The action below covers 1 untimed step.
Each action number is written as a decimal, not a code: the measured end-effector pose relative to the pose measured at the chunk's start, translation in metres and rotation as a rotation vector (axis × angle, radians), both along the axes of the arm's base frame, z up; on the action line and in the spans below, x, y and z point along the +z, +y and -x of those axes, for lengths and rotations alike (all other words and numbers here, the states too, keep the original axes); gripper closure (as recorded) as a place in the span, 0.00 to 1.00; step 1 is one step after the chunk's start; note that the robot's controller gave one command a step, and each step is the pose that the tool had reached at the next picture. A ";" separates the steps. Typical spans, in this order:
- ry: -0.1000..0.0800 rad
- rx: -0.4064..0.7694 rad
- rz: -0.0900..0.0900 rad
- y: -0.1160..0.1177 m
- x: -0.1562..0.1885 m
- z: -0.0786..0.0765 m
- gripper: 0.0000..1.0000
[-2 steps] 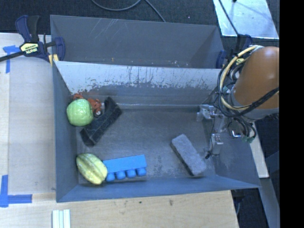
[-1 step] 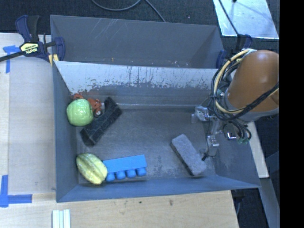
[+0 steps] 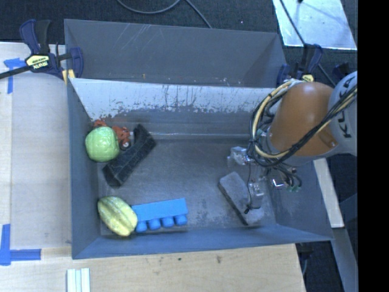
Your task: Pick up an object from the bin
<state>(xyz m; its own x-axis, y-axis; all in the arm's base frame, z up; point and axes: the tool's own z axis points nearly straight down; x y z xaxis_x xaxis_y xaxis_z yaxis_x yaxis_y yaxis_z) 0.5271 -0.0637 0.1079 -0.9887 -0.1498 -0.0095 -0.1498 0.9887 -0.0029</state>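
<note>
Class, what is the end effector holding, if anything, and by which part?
Cannot be told: the end effector sits at the grey flat block's lower end.

**Colours in the bin**

Grey bin, back wall streaked rusty brown. Inside: a pale green ball, a yellow-green ribbed fruit, a blue brick, a black block, a grey slab. The arm's cover is orange-brown.

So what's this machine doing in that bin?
A robot arm reaches into the grey bin from the right. Its gripper is down at a flat grey slab near the front right corner; I cannot tell whether it has hold of it. Over on the left, well away from the gripper, lie a green ball, a black block, a yellow fruit and a blue brick.
</note>
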 end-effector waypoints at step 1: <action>0.000 0.131 0.002 0.032 -0.037 0.014 1.00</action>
